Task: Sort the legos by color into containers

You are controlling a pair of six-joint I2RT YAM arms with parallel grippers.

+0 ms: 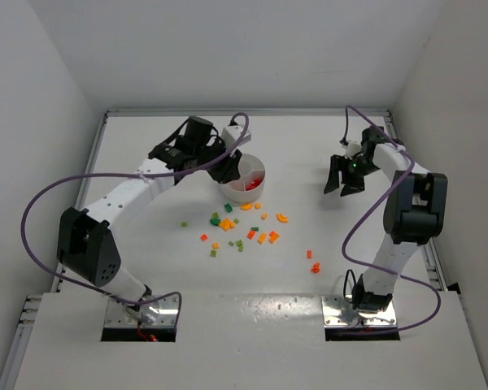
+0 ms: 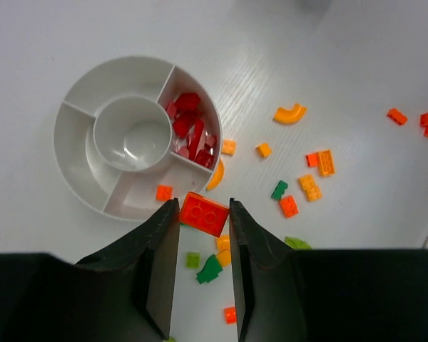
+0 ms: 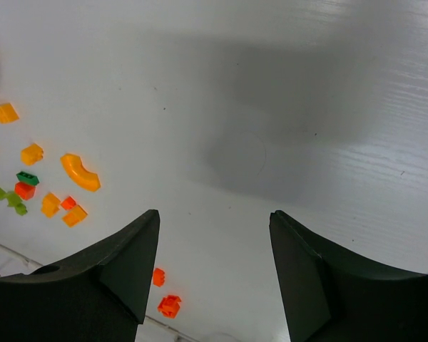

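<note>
The round white dish has a central cup and wedge sections; one wedge holds several red bricks, another holds one orange brick. It shows in the top view too. My left gripper is shut on a red brick, held above the dish's near rim. Loose orange, green and red legos lie scattered on the table in front of the dish. My right gripper is open and empty, raised to the right of the pile, and shows in the right wrist view.
A curved orange brick and small orange bricks lie left of and below my right gripper. Two red bricks lie apart at the right. White walls enclose the table.
</note>
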